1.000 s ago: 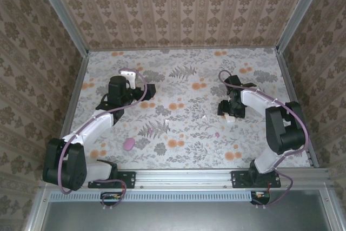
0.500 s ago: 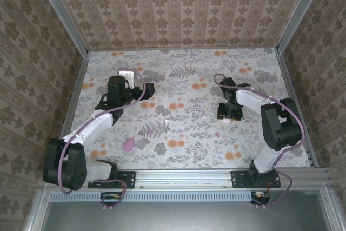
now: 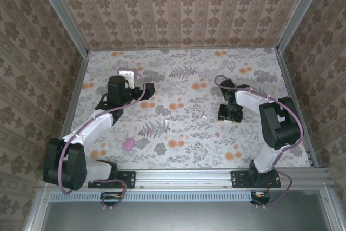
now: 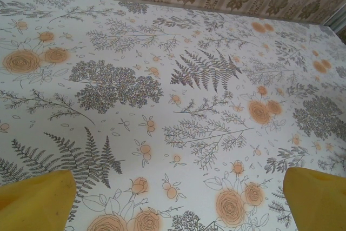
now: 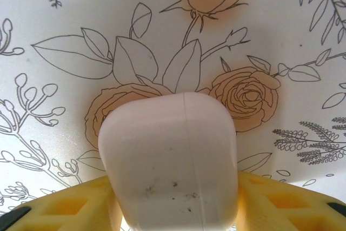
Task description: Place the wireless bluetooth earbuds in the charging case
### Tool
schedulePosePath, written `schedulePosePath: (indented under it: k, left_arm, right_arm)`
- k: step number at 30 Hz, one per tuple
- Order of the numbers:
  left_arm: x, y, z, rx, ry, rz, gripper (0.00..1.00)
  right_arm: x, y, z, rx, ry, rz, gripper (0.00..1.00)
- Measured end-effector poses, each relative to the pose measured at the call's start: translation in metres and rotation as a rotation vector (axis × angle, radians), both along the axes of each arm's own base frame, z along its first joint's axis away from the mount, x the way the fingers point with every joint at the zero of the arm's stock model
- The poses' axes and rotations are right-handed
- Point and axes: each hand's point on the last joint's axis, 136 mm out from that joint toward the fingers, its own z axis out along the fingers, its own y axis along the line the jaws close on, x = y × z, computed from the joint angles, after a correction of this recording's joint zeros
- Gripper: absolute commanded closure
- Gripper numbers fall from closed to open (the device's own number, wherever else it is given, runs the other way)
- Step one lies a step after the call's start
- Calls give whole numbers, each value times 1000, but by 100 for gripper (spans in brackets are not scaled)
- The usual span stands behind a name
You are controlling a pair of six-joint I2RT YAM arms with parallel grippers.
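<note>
**Top external view: earbuds loose on the table, right gripper clamped on a pale case**

From above I see two tiny glossy white plastic earbuds (image 3: 166, 119) (image 3: 204, 117) lying apart near the middle of the floral-printed table (image 3: 184, 150). A tiny pink plastic earbud (image 3: 217, 133) sits at 4 o'clock of the nearer white one. None of them touches a case.

The right gripper (image 3: 230, 116) stands at 3 o'clock of that white bud, with the pink bud at its 7 o'clock. On my right wrist camera its yellow fingers (image 5: 81, 206) press against both sides of a pale, rounded, glossy plastic charging case (image 5: 173, 155) with its seam running vertically. I cannot tell whether the case rests on the table.

A pink pebble-shaped plastic case (image 3: 128, 144) lies well apart, at 8 o'clock of the table's middle. The left gripper (image 3: 125, 96) is at 12 o'clock of it, its yellow fingertips (image 4: 38, 201) spread wide over bare table and holding nothing.
</note>
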Motion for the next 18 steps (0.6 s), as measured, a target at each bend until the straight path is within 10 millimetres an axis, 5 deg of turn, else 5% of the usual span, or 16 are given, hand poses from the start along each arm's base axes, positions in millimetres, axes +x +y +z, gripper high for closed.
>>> schedulePosePath:
  k: [18]
  left_arm:
    - [-1,-3,1,-9,-2,-16,0]
  right_arm:
    - [1,-1,0,-9,-1,48,43]
